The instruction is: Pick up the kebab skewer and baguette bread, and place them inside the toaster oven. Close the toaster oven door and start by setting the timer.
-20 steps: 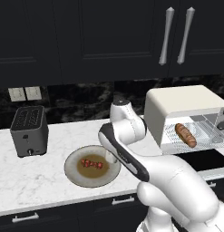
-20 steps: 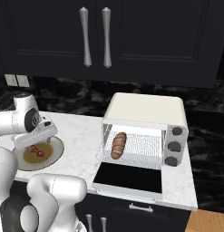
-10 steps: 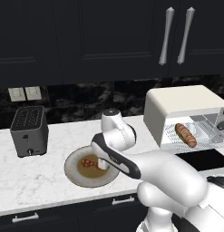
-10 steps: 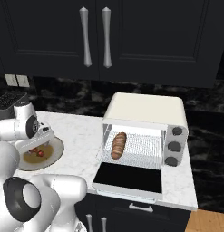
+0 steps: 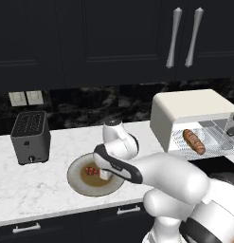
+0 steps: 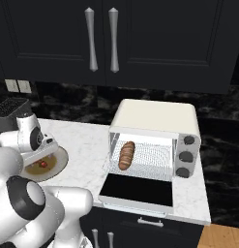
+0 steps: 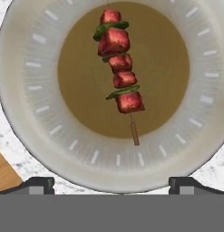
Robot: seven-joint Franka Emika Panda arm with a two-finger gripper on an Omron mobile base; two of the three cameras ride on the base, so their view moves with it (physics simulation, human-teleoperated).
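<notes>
The kebab skewer [image 7: 120, 68], red chunks with green bits on a thin stick, lies across the brown middle of a round plate [image 7: 22, 113]. My gripper [image 7: 112, 183] hangs open just above the plate, its two fingertips [image 7: 38, 183] wide apart on the side of the stick's bare end. From the left base the gripper [image 5: 103, 174] sits right beside the skewer [image 5: 91, 171]. The baguette bread [image 6: 126, 155] rests on the rack inside the cream toaster oven [image 6: 159, 121]. The toaster oven door [image 6: 138, 190] lies folded down flat in front.
A dark grey slot toaster [image 5: 31, 136] stands at the left on the white marble counter [image 5: 38, 180]. Dark knobs [image 6: 189, 140] run down the oven's right side. Dark cabinets with silver handles [image 5: 174, 35] hang above. A wooden corner [image 7: 2, 174] shows beside the plate.
The arm has moved a little leftwards and down over the plate. The jaws have stayed open. The baguette and the skewer have not moved.
</notes>
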